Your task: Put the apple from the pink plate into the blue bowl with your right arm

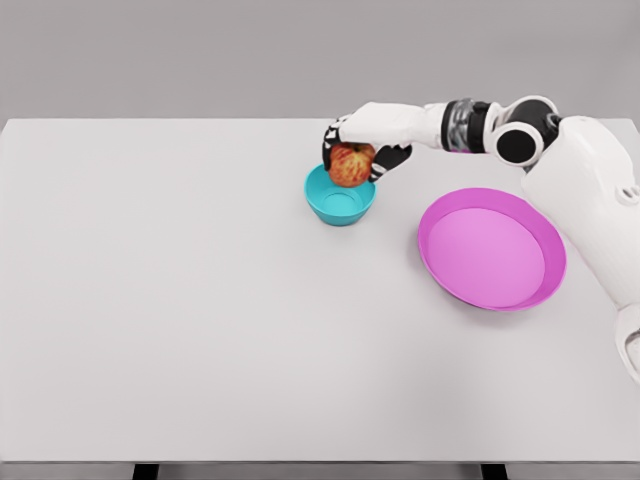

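The red-yellow apple [350, 166] hangs just above the far rim of the blue bowl [339, 204], held from above by my right hand [357, 152], whose fingers are curled around it. The right arm reaches in from the right edge across the back of the table. The pink plate [492, 250] lies to the right of the bowl with nothing on it. The left arm does not show.
The white table [180, 300] stretches wide to the left and front of the bowl. Its far edge runs just behind the hand. The robot's white forearm and shoulder [590, 190] pass over the plate's far right side.
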